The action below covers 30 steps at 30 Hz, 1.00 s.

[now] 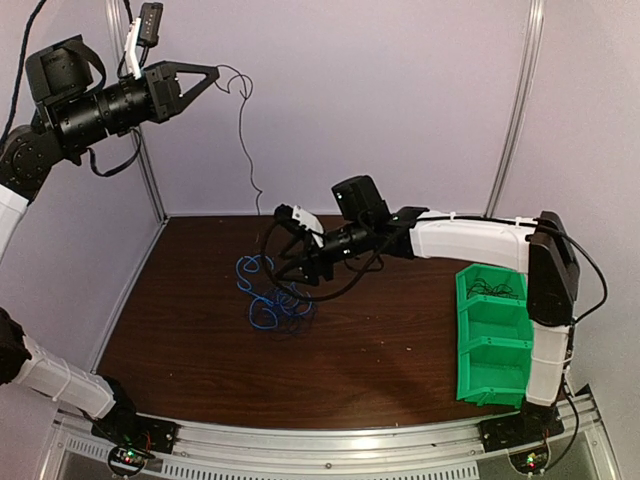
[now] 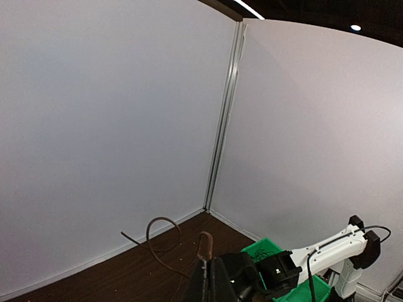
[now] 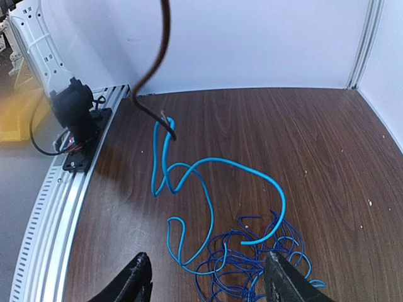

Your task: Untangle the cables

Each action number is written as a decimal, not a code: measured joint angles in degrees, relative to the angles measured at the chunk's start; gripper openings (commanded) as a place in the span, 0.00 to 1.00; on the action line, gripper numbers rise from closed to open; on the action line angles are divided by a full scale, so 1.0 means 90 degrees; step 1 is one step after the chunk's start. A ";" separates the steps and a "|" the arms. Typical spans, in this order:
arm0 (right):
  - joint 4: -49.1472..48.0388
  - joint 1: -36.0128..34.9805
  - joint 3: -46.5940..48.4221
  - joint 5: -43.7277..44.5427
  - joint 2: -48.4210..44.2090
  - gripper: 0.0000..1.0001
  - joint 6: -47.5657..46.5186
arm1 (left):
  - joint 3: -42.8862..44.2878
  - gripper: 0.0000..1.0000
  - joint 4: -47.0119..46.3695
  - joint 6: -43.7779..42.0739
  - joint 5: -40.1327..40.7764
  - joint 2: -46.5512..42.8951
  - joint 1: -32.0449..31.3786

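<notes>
My left gripper (image 1: 213,72) is raised high at the back left. It is shut on a thin black cable (image 1: 243,140) that hangs down to the table. In the left wrist view its fingers (image 2: 212,274) are pressed together on that cable, whose end curls in a loop (image 2: 158,242). Bright blue and dark blue cables (image 1: 266,296) lie tangled on the brown table. My right gripper (image 1: 292,264) hovers just above them, open and empty. In the right wrist view (image 3: 208,283) a light blue cable (image 3: 217,167) loops over a dark blue tangle (image 3: 255,267), and the black cable (image 3: 161,60) hangs down behind them.
A green bin (image 1: 492,335) with three compartments stands at the right, holding some dark cable in its far compartment. White walls and a metal post (image 1: 150,175) close the back and sides. An aluminium rail (image 3: 60,195) runs along the near edge of the table.
</notes>
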State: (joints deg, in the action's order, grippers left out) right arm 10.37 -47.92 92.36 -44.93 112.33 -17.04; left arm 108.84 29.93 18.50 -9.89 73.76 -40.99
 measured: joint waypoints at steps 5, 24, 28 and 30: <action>-0.0313 -0.0158 0.0136 -0.0223 0.0058 0.60 0.0379 | -0.0012 0.00 -0.0002 0.0005 0.0000 -0.0012 0.0000; -0.1258 -0.0294 0.0226 0.0158 0.0515 0.00 0.1894 | -0.0124 0.00 -0.0039 0.0087 -0.0005 -0.0024 0.0000; -0.1411 -0.0294 0.0185 0.0481 0.0515 0.00 0.1972 | -0.0124 0.00 -0.0041 0.0090 0.0002 -0.0024 0.0000; -0.1576 -0.0291 0.0000 0.0617 0.0503 0.00 0.1938 | -0.0114 0.00 -0.0034 0.0085 0.0029 -0.0024 0.0000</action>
State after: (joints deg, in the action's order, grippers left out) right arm -3.81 -50.54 92.36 -39.38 116.86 0.40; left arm 107.81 29.63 19.27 -9.63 73.54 -40.99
